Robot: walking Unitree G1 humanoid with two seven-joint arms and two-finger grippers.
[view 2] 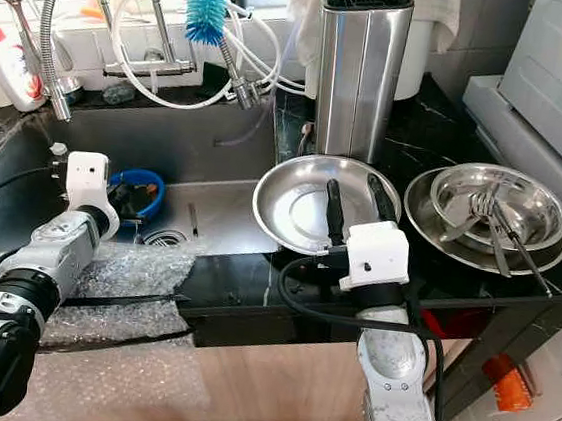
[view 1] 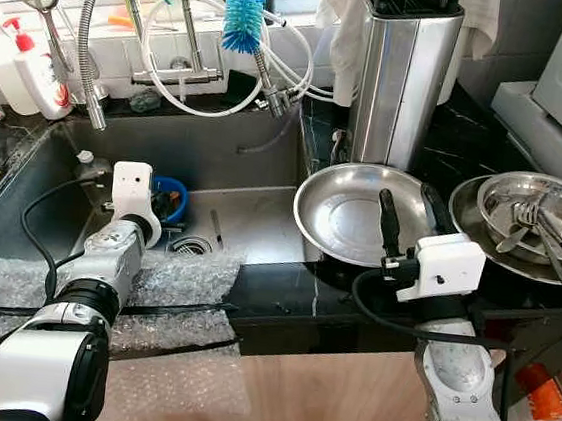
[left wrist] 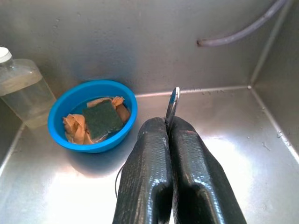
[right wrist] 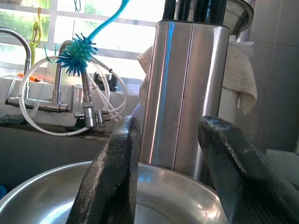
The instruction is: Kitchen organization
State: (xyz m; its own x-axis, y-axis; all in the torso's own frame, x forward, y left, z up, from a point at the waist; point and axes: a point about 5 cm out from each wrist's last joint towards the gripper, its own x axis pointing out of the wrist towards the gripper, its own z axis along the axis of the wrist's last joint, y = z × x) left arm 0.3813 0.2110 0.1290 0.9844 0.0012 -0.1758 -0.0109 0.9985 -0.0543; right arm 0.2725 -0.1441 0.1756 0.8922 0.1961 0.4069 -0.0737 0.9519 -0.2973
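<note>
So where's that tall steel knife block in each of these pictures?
Left eye view: knife block upper right of centre, on the counter beside the sink.
Right eye view: upper centre, same spot.
Right wrist view: close up, rising just beyond the right gripper's fingers.
Left wrist view: faces the sink, blue bowl beyond the left gripper, shut on a thin metal utensil.
Shared landmark: the blue bottle brush at the taps.

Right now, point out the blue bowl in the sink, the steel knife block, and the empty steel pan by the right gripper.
blue bowl (left wrist: 70, 140), left wrist view, on its front outer wall.
knife block (view 1: 403, 83), left eye view, on its steel front face.
steel pan (view 2: 287, 203), right eye view, on its bare inner floor.
</note>
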